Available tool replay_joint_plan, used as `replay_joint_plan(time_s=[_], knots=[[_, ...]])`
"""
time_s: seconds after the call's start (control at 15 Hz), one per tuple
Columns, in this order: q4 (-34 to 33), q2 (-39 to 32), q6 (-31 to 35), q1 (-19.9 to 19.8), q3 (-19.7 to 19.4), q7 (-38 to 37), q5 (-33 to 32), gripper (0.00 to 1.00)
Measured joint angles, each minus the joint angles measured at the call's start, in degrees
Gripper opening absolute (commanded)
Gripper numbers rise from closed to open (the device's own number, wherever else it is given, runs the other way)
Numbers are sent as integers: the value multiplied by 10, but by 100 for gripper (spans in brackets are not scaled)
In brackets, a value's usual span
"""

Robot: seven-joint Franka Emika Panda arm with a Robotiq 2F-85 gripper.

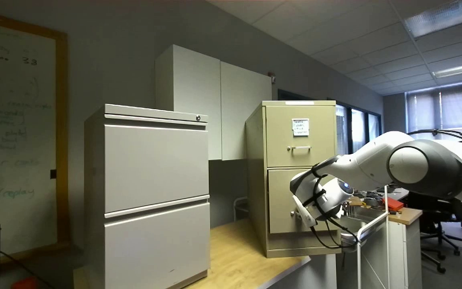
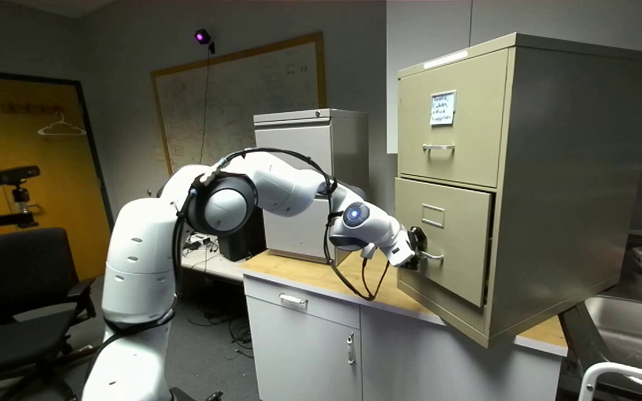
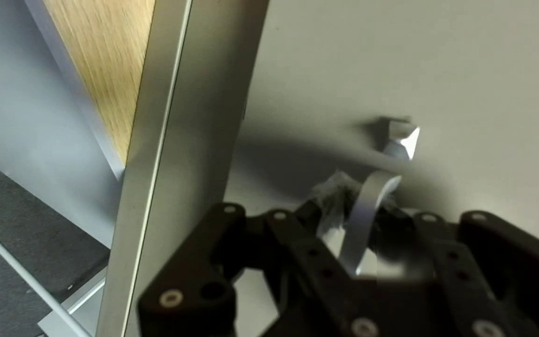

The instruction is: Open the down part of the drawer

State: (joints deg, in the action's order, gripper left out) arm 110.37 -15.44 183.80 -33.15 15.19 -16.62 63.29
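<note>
The tall tan cabinet [image 1: 256,168] stands on the wooden counter and shows in both exterior views [image 2: 572,189]. Its labelled upper drawer [image 1: 281,120] is closed. Its lower drawer [image 2: 468,239] stands slightly out, with a dark gap along its edge; it shows in an exterior view [image 1: 281,192] and fills much of the wrist view [image 3: 438,61]. My gripper [image 2: 420,254] is at the lower drawer's metal handle [image 2: 434,257]. In the wrist view the handle [image 3: 362,220] passes between the taped fingertips of the gripper [image 3: 354,201], which look closed around it. The arm partly covers the lower drawer in an exterior view.
A light-grey two-drawer cabinet [image 1: 157,168] stands beside the tan one on the wooden counter [image 1: 235,257]. A sink [image 2: 633,328] and a white rail [image 1: 359,257] lie on the tan cabinet's other side. Cables [image 1: 335,237] hang below the wrist.
</note>
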Motion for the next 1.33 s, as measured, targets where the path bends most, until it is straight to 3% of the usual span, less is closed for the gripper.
replay_joint_plan(time_s=[0.47, 0.93, 1.2, 1.33], knots=[[8, 16, 1, -56, 66, 90, 118, 8], [25, 49, -37, -87, 89, 210, 286, 7], [9, 63, 75, -59, 99, 216, 453, 7], [8, 72, 126, -35, 92, 193, 492, 7]])
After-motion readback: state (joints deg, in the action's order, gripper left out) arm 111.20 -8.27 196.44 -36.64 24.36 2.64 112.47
